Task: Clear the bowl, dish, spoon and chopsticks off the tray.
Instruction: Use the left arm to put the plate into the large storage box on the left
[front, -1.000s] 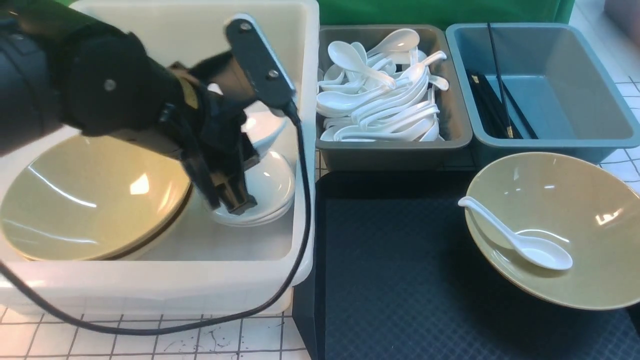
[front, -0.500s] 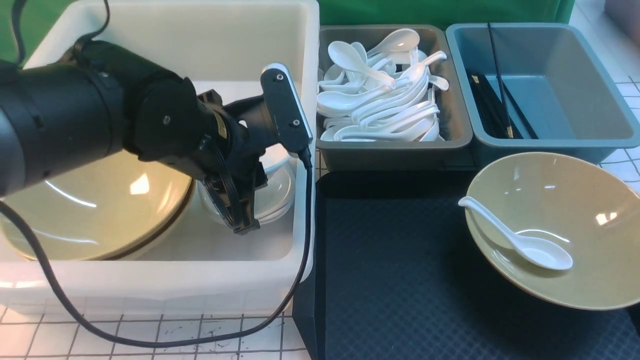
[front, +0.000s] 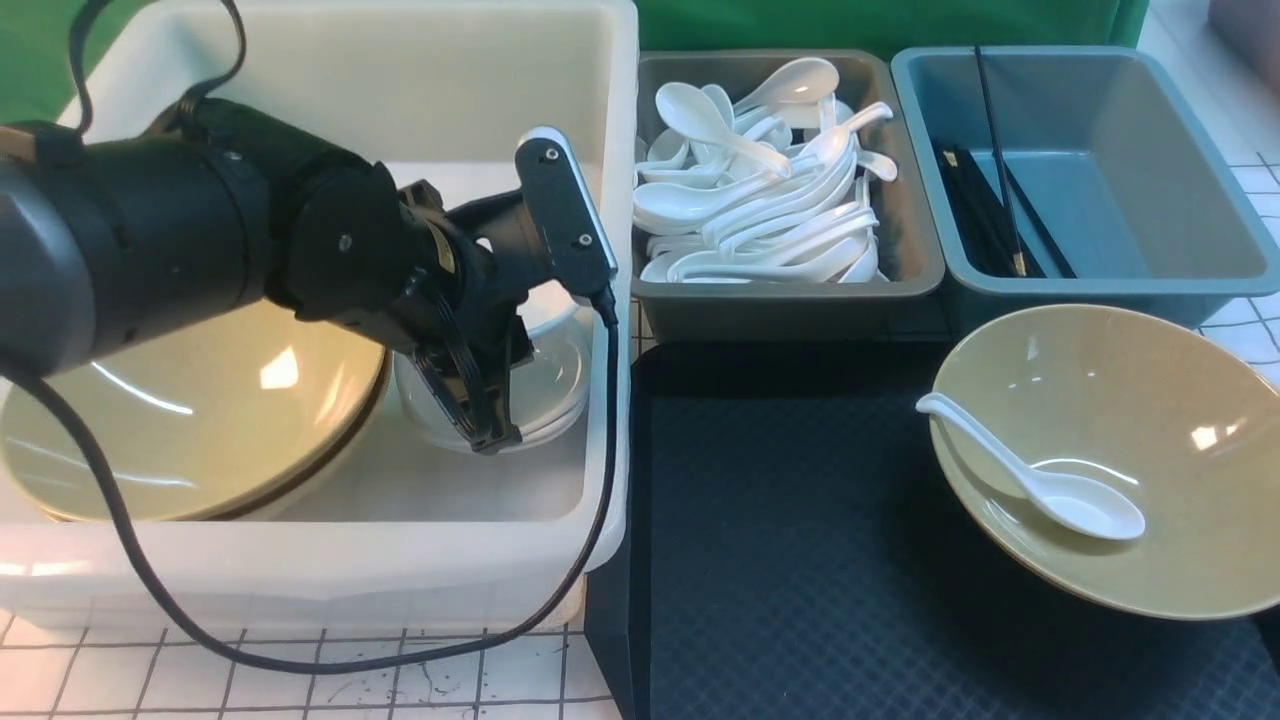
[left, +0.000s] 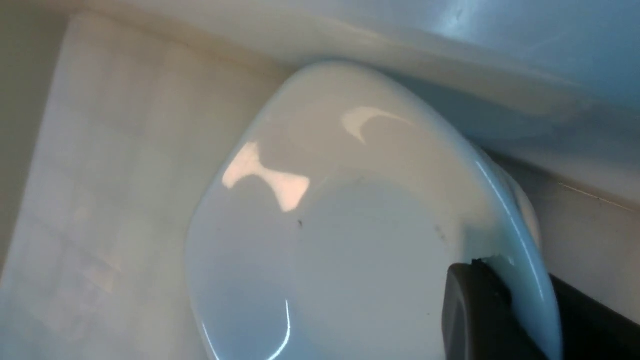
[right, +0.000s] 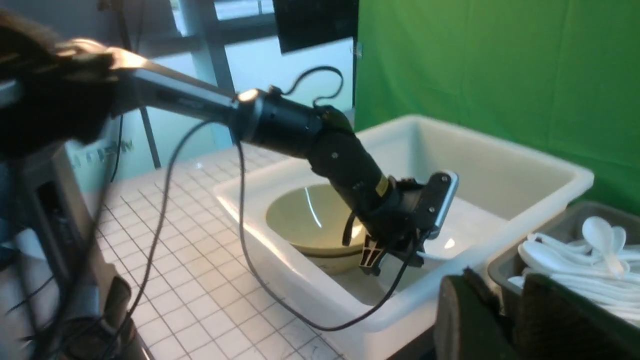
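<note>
front view of a tiled tabletop. on the left, the left pincer (front: 490, 432) reaches down into a white tub (front: 612, 200), clamped on the rim of the dish (front: 556, 362). the dish sits low in the tub, beside a stacked tan bowl (front: 200, 400) and apparently over other white dishes. it is off the tray (front: 780, 560) but not yet let go.

no chopsticks lie on the tray. black chopsticks (front: 1000, 200) rest in the far right blue-grey bin (front: 1100, 292), so that step looks done. the bowl (front: 1180, 400) sits on the tray's right side with the spoon (front: 1040, 482) lying inside it. by this count, about half the clearing remains. a grey bin (front: 780, 302) of white spoons stands beyond the tray.

the left wrist view shows the grip, with a dark finger on either side of the dish rim. only the right wrist view shows the right pincer (right: 510, 325), hanging near the grey bin, slightly apart and empty. only the front view shows the tray, bowl and spoon.
</note>
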